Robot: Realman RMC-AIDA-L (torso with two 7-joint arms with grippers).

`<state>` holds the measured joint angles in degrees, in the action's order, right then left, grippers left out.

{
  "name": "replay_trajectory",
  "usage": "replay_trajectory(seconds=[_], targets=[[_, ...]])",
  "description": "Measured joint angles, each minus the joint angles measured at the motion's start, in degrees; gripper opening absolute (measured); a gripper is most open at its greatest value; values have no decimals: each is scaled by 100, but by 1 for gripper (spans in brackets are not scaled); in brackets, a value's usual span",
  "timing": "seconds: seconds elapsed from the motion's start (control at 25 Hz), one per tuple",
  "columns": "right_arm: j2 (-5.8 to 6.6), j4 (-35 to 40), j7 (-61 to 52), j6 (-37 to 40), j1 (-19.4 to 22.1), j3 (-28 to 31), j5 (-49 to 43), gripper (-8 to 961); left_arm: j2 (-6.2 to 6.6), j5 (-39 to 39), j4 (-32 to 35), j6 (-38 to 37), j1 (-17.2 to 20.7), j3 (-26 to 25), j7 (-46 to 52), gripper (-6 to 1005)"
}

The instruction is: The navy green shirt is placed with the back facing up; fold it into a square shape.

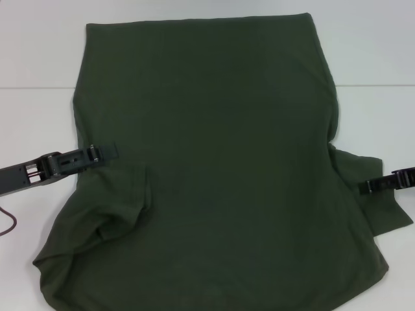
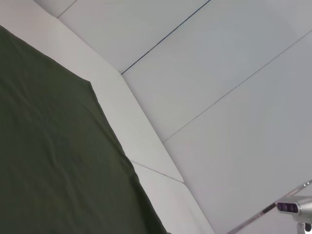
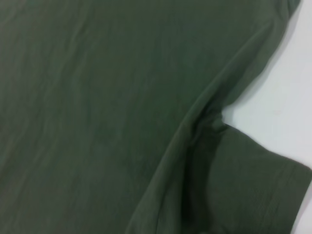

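The navy green shirt point(image 1: 220, 162) lies spread flat on the white table point(image 1: 39, 58) and fills most of the head view. Its left sleeve point(image 1: 126, 210) is folded inward onto the body. Its right sleeve point(image 1: 379, 210) still sticks out to the side. My left gripper point(image 1: 107, 153) reaches in low from the left, its tip at the shirt's left edge. My right gripper point(image 1: 366, 187) comes in from the right, its tip over the right sleeve. The left wrist view shows the shirt's edge point(image 2: 48, 156). The right wrist view shows the body and sleeve point(image 3: 253, 190).
Bare white table shows to the left, right and behind the shirt. A thin red cable point(image 1: 8, 223) lies at the left edge under the left arm. A grey metal fitting point(image 2: 295, 208) shows far off in the left wrist view.
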<state>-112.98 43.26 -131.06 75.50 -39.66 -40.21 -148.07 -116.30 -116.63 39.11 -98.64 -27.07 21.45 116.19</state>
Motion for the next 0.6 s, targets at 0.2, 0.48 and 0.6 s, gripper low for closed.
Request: replay_trajectory(seconds=[0.2, 0.48, 0.6], targets=[[3, 16, -256, 117, 21, -9, -3, 818, -3, 0, 0, 19, 4, -7, 0, 888], [22, 2, -361, 261, 55, -7, -3, 803, -13, 0, 0, 78, -3, -10, 0, 888], [9, 0, -363, 276, 56, 0, 0, 796, -23, 0, -7, 88, -2, -10, -1, 888]])
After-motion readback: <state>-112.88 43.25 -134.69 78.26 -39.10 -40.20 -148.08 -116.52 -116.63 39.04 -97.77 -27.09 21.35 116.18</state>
